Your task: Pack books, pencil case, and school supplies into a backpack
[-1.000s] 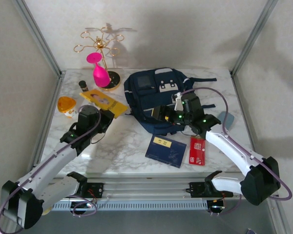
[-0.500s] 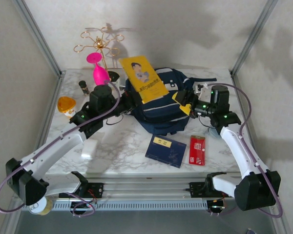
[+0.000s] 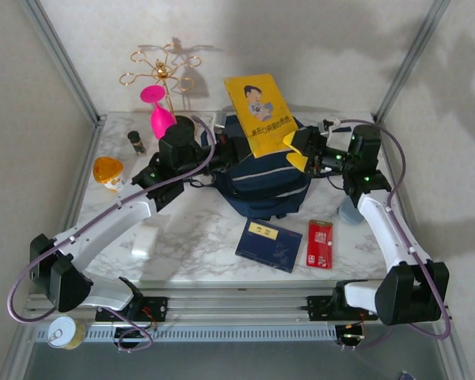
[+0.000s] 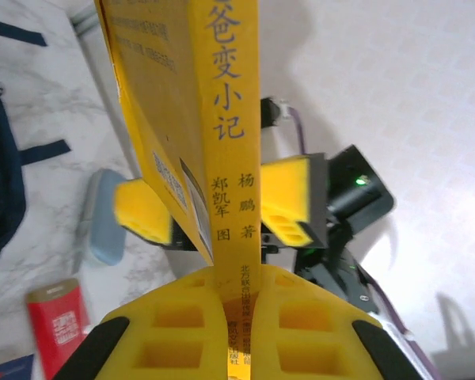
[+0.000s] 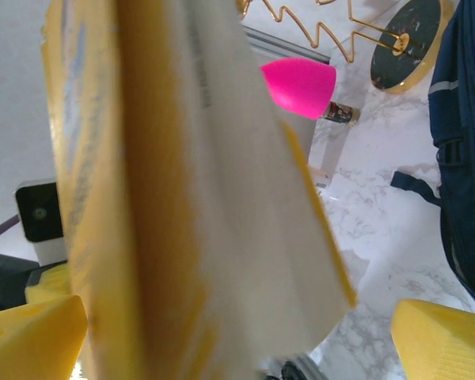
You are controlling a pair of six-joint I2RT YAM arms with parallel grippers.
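My left gripper is shut on the spine end of the yellow book and holds it upright and tilted above the navy backpack. The right gripper stands open, its yellow fingers wide on either side of the book's free edge, apart from it. The navy book and the red school supplies packet lie flat on the table in front of the backpack. The grey-blue pencil case lies at the right, partly hidden behind the right arm.
A gold wire stand and a pink cone-shaped object are at the back left, with a small dark bottle and an orange container near the left edge. A white block lies front left. Frame posts rise at the corners.
The left gripper lifted the yellow book off the table at the left and carried it right, up over the backpack. The right gripper rose from the backpack to the book's edge.
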